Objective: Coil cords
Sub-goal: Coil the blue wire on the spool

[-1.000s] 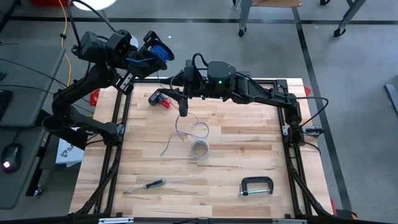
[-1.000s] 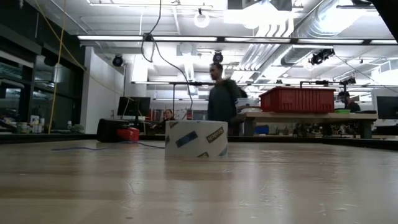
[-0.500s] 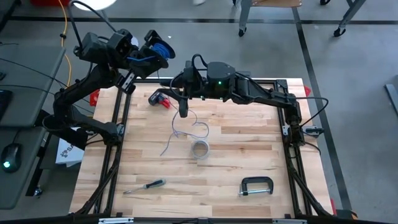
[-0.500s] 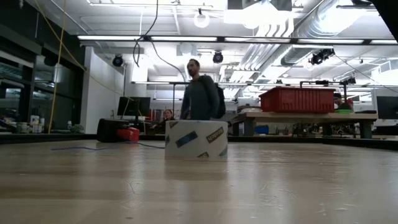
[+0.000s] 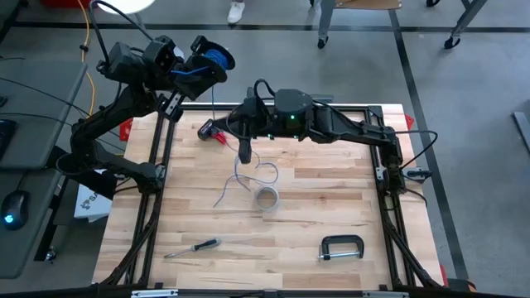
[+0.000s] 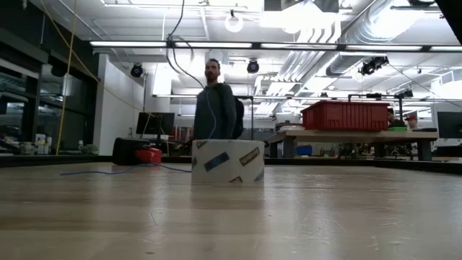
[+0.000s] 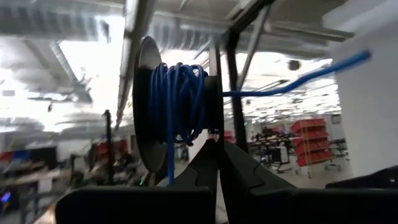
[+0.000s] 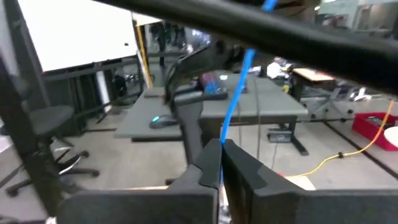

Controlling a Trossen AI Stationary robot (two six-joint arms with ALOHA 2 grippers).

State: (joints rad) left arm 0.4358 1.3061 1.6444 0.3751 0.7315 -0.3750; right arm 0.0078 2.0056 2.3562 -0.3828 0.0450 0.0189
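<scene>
From the high view I see the whole table (image 5: 331, 207). My left gripper (image 5: 217, 69) is raised past the table's far left corner, at about 11 o'clock, holding a black spool (image 5: 214, 58) wound with the blue cord (image 5: 217, 60). My right gripper (image 5: 245, 152) hangs over the table at about 12 o'clock, fingers pointing left. The pale grey cord (image 5: 248, 175) lies loose on the wood just below it, ending beside a roll of tape (image 5: 266, 199) near the centre. A screwdriver (image 5: 192, 247) lies at 7 o'clock, a clamp (image 5: 341, 247) at 5 o'clock, and a red-and-black tool (image 5: 213, 132) sits left of the right gripper.

The low view adds what the top camera misses: the blue cord lies along the table at 9 o'clock from the tape roll, a strand of it rises straight up behind the roll, and a person (image 6: 215, 108) stands in the room beyond.

In the left wrist view my fingers (image 7: 239, 171) are pressed together under the spool, the blue cord wound just above their tips, one strand running off at 3 o'clock.

In the right wrist view my fingers (image 8: 245, 165) are pinched on the blue cord, which climbs from between the tips toward 1 o'clock
</scene>
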